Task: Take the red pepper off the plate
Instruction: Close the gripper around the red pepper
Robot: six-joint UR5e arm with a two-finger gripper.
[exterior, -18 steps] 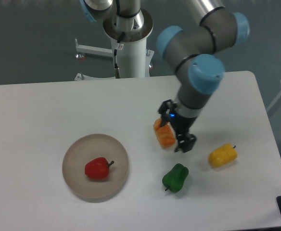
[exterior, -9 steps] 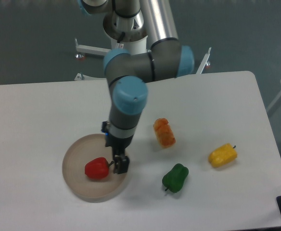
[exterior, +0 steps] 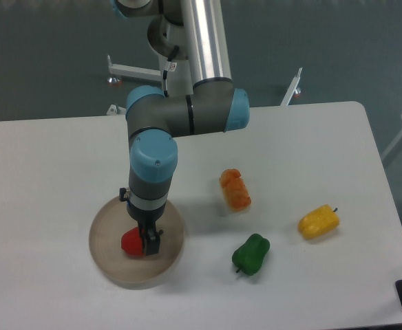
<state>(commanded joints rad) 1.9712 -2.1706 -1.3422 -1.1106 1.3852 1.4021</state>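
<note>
The red pepper (exterior: 130, 242) lies in the middle of the beige plate (exterior: 104, 256) at the front left of the table. Only its left half shows; the rest is behind my gripper. My gripper (exterior: 146, 242) points down right over the pepper, with one dark finger (exterior: 151, 242) in front of the pepper's right side. The other finger is hidden, so I cannot tell how far the jaws are apart or whether they grip the pepper.
An orange ridged pepper (exterior: 235, 189) lies right of the plate. A green pepper (exterior: 250, 254) sits at the front middle. A yellow pepper (exterior: 319, 222) lies at the right. The arm's base column (exterior: 180, 69) stands at the back edge.
The arm swung left from the orange pepper to the plate. In the last half second the gripper moved left from the pepper's stem side to right over the pepper.
</note>
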